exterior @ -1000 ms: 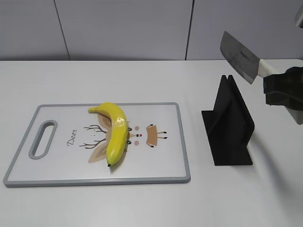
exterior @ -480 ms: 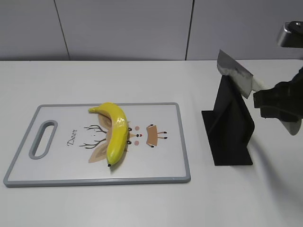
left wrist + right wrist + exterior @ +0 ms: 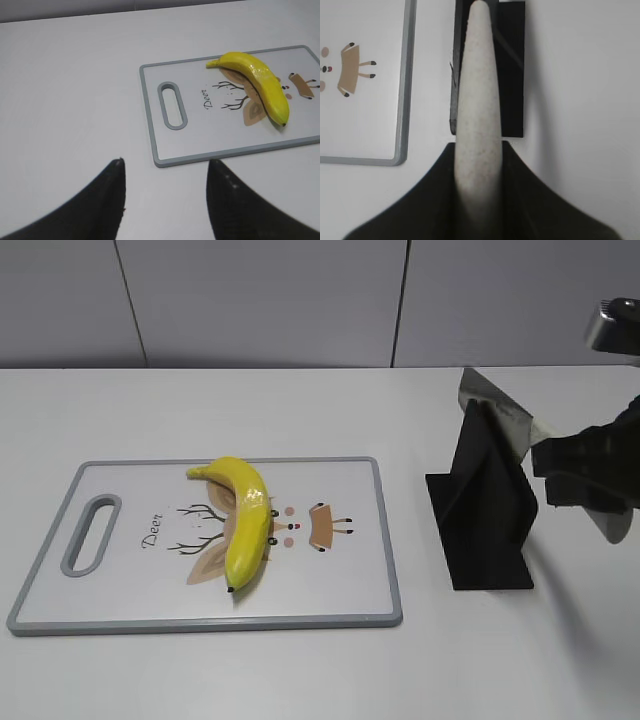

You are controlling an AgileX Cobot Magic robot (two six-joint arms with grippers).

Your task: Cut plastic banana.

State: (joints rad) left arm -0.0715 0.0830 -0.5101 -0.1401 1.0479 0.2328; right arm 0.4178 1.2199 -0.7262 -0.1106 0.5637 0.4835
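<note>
Your left gripper (image 3: 165,200): two matte black fingers (image 3: 100,200), broad at the base, tapering to rounded tips, edges slightly scuffed. Your right gripper (image 3: 479,200): same matte black, flaring wide toward the wrist. Exterior view shows you its blocky black housing and a grey metallic part above.

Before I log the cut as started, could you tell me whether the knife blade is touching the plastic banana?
Apart. The exterior view shows the knife blade at the black stand, right of the cutting board, while the plastic banana lies on the board, bare table between them.
</note>
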